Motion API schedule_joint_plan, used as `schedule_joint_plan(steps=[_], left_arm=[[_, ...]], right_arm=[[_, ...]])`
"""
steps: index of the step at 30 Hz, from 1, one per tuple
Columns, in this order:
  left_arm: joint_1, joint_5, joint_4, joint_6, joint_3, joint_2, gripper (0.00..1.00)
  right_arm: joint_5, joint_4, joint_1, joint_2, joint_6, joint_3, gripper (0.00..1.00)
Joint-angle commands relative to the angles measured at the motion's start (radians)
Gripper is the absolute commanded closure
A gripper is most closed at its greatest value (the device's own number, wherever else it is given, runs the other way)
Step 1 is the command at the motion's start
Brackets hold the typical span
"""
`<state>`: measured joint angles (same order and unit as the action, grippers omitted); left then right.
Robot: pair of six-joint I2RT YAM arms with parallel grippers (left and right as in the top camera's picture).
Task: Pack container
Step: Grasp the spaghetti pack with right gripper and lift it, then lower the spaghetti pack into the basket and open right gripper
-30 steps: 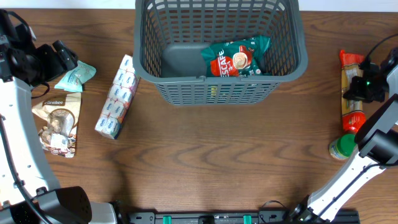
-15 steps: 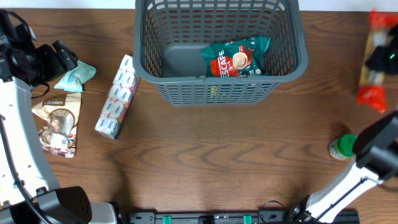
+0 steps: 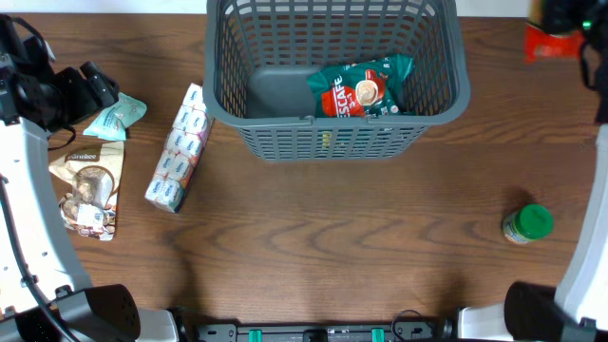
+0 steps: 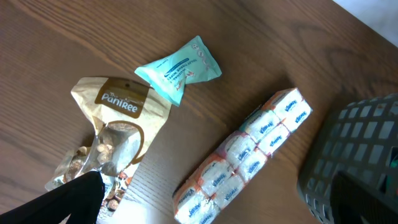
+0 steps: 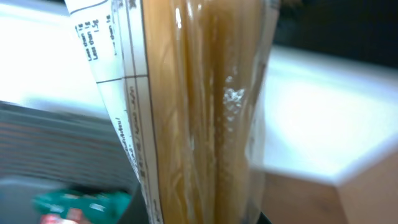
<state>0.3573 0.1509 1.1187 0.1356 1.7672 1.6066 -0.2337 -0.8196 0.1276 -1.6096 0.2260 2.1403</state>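
The dark grey lattice container (image 3: pixel 332 133) stands at the back centre and holds a green and red Nescafe packet (image 3: pixel 361 87). My right gripper (image 3: pixel 562 17) is at the far right back corner, to the right of the container. It is shut on a long spaghetti packet (image 5: pixel 205 112) whose red end shows in the overhead view (image 3: pixel 553 43). The right wrist view shows the container wall (image 5: pixel 56 140) at lower left. My left gripper (image 3: pixel 95 87) is open and empty at the far left, above a teal packet (image 3: pixel 116 116).
A strip of tissue packs (image 3: pixel 180 147) lies just left of the container. A beige Paniree snack bag (image 3: pixel 87 185) lies at the left edge. A green-lidded jar (image 3: pixel 525 224) stands at the right.
My right gripper has lifted the spaghetti packet off the table at the right and carried it up and toward the back right corner. The left arm has not moved.
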Motion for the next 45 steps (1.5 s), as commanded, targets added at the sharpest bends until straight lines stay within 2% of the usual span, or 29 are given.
schedule_joint_plan(steps=[1, 8, 13, 17, 30, 45], left_arm=[[0.002, 0.002, 0.002, 0.012, 0.002, 0.001, 0.01], [0.002, 0.002, 0.002, 0.012, 0.002, 0.001, 0.01], [0.002, 0.002, 0.002, 0.012, 0.002, 0.001, 0.01], [0.002, 0.002, 0.002, 0.012, 0.002, 0.001, 0.01], [0.002, 0.002, 0.002, 0.012, 0.002, 0.001, 0.01], [0.002, 0.002, 0.002, 0.012, 0.002, 0.001, 0.01]], right_arm=[[-0.112, 0.040, -0.077, 0.042, 0.027, 0.033, 0.99], [-0.189, 0.015, -0.285, 0.012, 0.175, 0.033, 0.99], [-0.189, -0.083, -0.417, -0.014, 0.311, 0.033, 0.99], [-0.186, -0.192, -0.468, -0.043, 0.401, 0.032, 0.99], [-0.094, -0.423, -0.474, -0.121, 0.518, 0.032, 0.99], [-0.088, -0.438, -0.473, -0.240, 0.644, 0.032, 0.99]])
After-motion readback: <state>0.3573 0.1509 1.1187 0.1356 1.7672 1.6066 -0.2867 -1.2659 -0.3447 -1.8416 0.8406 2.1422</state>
